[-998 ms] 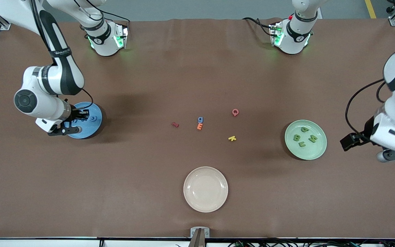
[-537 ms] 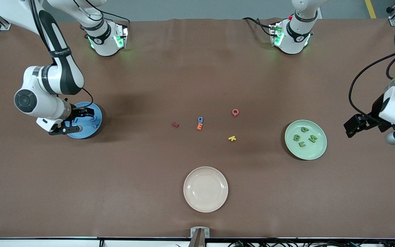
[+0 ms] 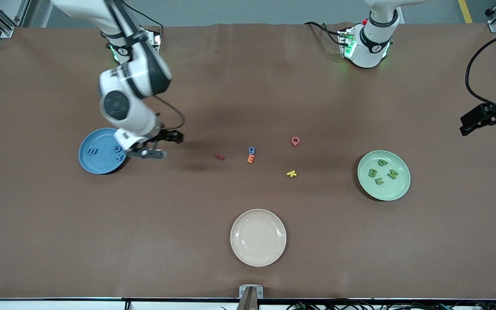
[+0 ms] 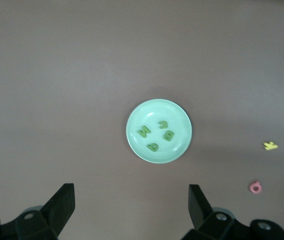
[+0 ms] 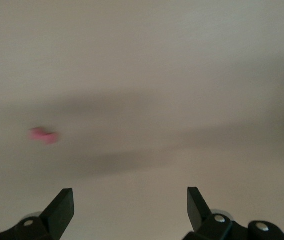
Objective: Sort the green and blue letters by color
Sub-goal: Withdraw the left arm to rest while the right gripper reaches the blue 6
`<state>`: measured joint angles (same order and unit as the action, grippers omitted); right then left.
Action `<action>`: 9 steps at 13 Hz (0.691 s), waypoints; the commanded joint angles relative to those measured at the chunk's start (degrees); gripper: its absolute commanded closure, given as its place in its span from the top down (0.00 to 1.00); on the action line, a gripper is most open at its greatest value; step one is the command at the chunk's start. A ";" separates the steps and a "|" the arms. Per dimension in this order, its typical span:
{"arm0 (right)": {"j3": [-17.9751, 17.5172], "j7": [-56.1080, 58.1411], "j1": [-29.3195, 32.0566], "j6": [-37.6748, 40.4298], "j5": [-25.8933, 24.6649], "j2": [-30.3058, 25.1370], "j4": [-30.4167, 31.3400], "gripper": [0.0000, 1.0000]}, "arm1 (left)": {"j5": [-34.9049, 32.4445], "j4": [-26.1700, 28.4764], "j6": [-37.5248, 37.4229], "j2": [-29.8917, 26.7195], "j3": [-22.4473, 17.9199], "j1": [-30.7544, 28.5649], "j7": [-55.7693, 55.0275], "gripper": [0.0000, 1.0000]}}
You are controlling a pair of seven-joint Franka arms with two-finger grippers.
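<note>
Three small flat blue foam letters point(image 3: 106, 152) lie in the round blue plate point(image 3: 88, 162) toward the right arm's end of the table: one at about 9 o'clock in the dish, two close together at about 3 o'clock. A fourth blue foam letter point(image 3: 251, 150) sits mid-table on the brown mat, touching or just beside an orange foam letter point(image 3: 251, 159) that lies nearer the front camera.

Four small green foam letters point(image 3: 380, 171) rest in the round pale green plate point(image 3: 402, 189) toward the left arm's end; the left wrist view shows them clustered about its centre point(image 4: 157, 134).

Other loose letters on the mat: dark red point(image 3: 219, 156), pink point(image 3: 295, 141), yellow point(image 3: 291, 174). From the blue letter, dark red is at 9 o'clock, pink at 2 o'clock, yellow at 4 o'clock. A cream round plate point(image 3: 274, 254), nearest the front camera, holds nothing.

Right gripper point(image 3: 162, 144): over bare mat just beside the blue plate's 3 o'clock rim, jaws spread wide, nothing between them; the right wrist view confirms the wide gap point(image 5: 127, 210).

Left gripper point(image 4: 131, 210): high over the left arm's end of the table, jaws wide apart, holding nothing.
</note>
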<state>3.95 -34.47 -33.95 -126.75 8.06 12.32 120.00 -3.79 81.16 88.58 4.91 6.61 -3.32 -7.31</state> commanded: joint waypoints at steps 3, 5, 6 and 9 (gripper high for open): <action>0.88 -19.55 -11.48 -2.26 0.81 13.85 -15.04 0.72 | 3.35 6.91 1.51 -5.61 -5.47 3.14 1.86 1.00; 0.88 -23.34 -13.68 -6.03 0.81 17.90 -17.16 0.60 | 3.00 6.21 2.46 -4.74 -5.47 3.49 1.68 1.00; 0.97 -23.97 -14.21 -7.96 0.81 19.22 -17.34 0.58 | 2.82 6.12 3.95 -4.47 -5.47 3.66 1.68 1.00; 0.97 -26.60 -15.27 -10.18 0.64 22.74 -20.05 0.58 | 3.17 4.98 4.58 -3.15 -5.30 4.45 1.51 1.00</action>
<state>4.11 -58.70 -48.14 -137.33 8.12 32.85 103.59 -1.25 86.45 92.35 1.44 1.64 0.30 -6.38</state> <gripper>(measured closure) 0.414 0.000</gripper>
